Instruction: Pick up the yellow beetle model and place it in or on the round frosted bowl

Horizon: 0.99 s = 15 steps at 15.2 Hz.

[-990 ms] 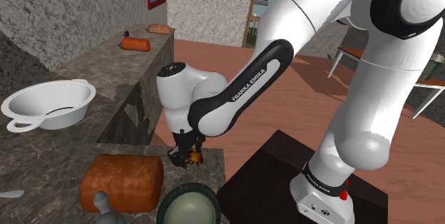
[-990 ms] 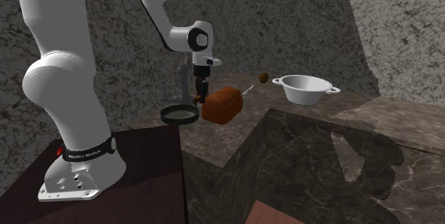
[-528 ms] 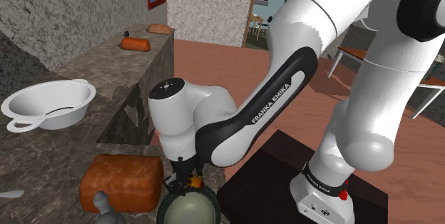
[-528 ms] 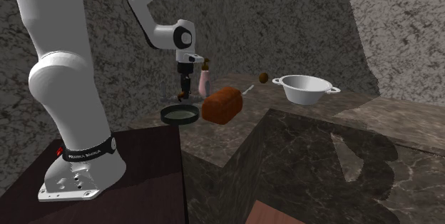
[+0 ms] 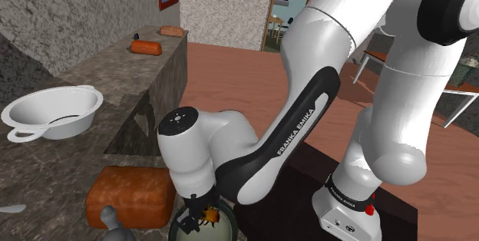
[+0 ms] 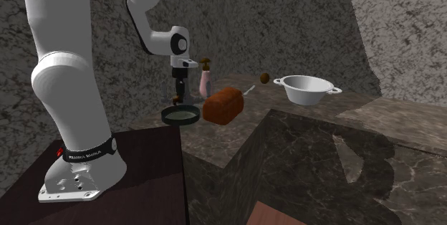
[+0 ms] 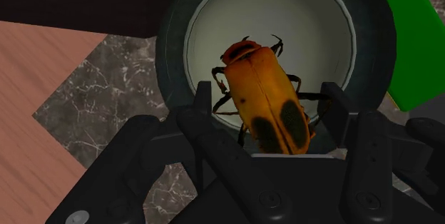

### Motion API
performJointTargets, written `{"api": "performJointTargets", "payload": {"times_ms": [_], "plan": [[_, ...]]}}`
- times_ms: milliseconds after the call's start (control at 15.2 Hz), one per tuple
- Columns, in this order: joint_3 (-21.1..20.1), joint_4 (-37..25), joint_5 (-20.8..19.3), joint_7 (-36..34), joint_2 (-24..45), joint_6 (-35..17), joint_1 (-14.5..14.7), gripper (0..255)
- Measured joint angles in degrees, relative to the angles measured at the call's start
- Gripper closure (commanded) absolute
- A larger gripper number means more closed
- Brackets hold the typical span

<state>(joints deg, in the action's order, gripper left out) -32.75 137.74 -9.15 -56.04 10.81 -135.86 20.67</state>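
My black gripper (image 7: 269,119) is shut on the orange-yellow beetle model (image 7: 264,94), which has dark spots and thin black legs. One finger (image 7: 207,108) presses each side of its body. The beetle hangs directly above the pale inside of the round dark-rimmed bowl (image 7: 167,51). In the shoulder view the gripper (image 5: 198,218) holds the beetle (image 5: 208,216) just over the bowl (image 5: 180,230) at the counter's near edge. In the second exterior view the gripper (image 6: 178,100) points down a little above the bowl (image 6: 180,115).
A brown bread loaf (image 5: 130,193) lies right beside the bowl, with a grey bottle top (image 5: 111,220) near it. A white two-handled pot (image 5: 50,113) stands further along the stone counter. A pink bottle (image 6: 205,82) stands behind the loaf. A green object (image 7: 410,37) lies beside the bowl.
The arm has carried the held beetle from beside the loaf toward the near edge, so it now hangs over the bowl. The grip has stayed shut.
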Motion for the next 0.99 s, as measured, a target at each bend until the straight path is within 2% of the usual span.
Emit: {"api": "performJointTargets", "payload": {"times_ms": [594,990], "plan": [[2.99,-0.34,-6.34,-4.43,7.12,-5.51,1.96,255],[3.22,-0.28,-6.75,-4.72,7.54,-5.93,2.11,255]]}}
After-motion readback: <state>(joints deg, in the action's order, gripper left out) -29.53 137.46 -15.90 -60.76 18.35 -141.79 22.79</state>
